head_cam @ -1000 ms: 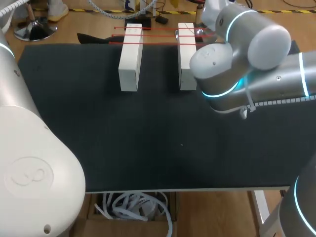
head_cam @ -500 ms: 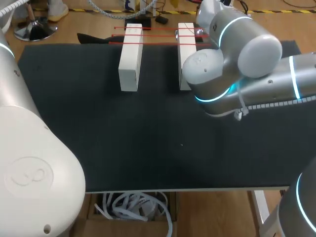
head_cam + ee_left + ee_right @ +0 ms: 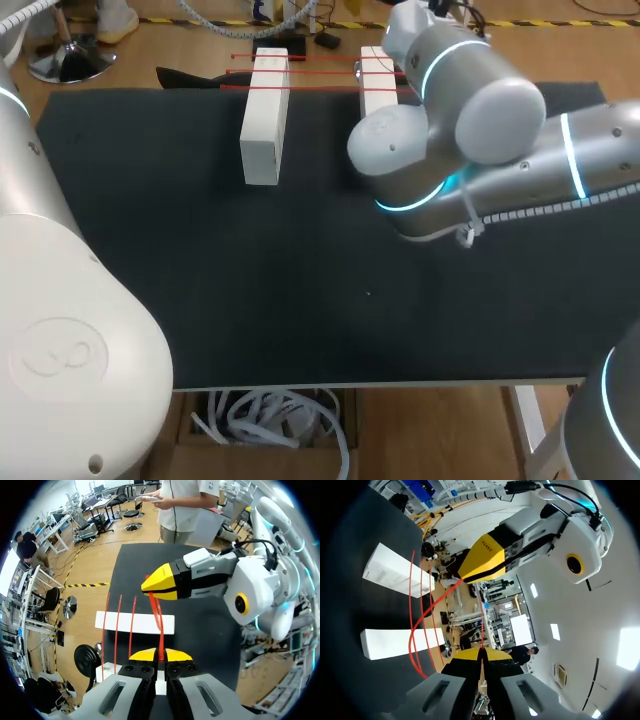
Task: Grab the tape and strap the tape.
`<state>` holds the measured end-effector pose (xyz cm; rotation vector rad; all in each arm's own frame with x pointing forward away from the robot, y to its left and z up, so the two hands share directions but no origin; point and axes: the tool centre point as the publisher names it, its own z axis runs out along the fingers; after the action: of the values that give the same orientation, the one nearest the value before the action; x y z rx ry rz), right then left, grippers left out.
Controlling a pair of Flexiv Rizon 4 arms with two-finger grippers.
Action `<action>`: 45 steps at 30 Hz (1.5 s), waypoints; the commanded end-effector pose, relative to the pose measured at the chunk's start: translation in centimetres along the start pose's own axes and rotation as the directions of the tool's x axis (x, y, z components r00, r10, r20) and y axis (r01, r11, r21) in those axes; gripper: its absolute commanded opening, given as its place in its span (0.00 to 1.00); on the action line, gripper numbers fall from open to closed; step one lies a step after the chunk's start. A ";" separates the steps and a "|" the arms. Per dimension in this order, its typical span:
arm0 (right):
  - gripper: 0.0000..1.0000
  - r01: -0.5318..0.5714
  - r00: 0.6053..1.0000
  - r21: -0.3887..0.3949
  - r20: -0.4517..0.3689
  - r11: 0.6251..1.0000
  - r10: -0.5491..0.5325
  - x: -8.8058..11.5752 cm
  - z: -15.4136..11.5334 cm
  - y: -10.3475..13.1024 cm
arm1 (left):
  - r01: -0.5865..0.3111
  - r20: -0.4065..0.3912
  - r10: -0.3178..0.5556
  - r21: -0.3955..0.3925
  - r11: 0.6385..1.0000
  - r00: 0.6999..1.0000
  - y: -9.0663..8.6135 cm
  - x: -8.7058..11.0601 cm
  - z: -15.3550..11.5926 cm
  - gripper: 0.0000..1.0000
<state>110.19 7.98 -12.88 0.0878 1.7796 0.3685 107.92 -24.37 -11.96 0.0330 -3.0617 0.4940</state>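
The tape (image 3: 161, 636) is a thin red band. One piece of it is pinched tight between the yellow tips of the left gripper (image 3: 161, 653), which are pressed together on it. Just ahead, the same piece runs up into the right gripper (image 3: 149, 586). Its tips are squeezed onto the tape too (the two grippers are very close to each other). They hang above the black table (image 3: 250, 300). At the far end of the table lie two long white blocks, side by side with a gap between them. More red lines of tape run across both blocks. The left block (image 3: 264, 120) is out in the open. The right arm (image 3: 480, 120) comes in from the right side and hangs over the right block (image 3: 376, 75), hiding most of it
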 end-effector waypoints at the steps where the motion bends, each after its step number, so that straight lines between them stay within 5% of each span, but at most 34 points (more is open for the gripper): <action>1: 0.00 0.000 1.000 0.023 0.001 1.000 0.000 0.1 0.2 0.7 | 0.001 -0.001 -0.001 -0.005 1.000 1.000 -0.1 0.0 -0.1 0.00; 45: 0.00 0.004 1.000 -0.008 0.009 1.000 -0.004 0.4 0.3 2.2 | 0.001 -0.001 -0.001 -0.005 1.000 1.000 -0.1 0.0 -0.1 0.00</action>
<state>110.20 10.36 -13.05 0.0848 1.7581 0.3710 107.92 -24.36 -11.96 0.0330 -3.0616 0.4940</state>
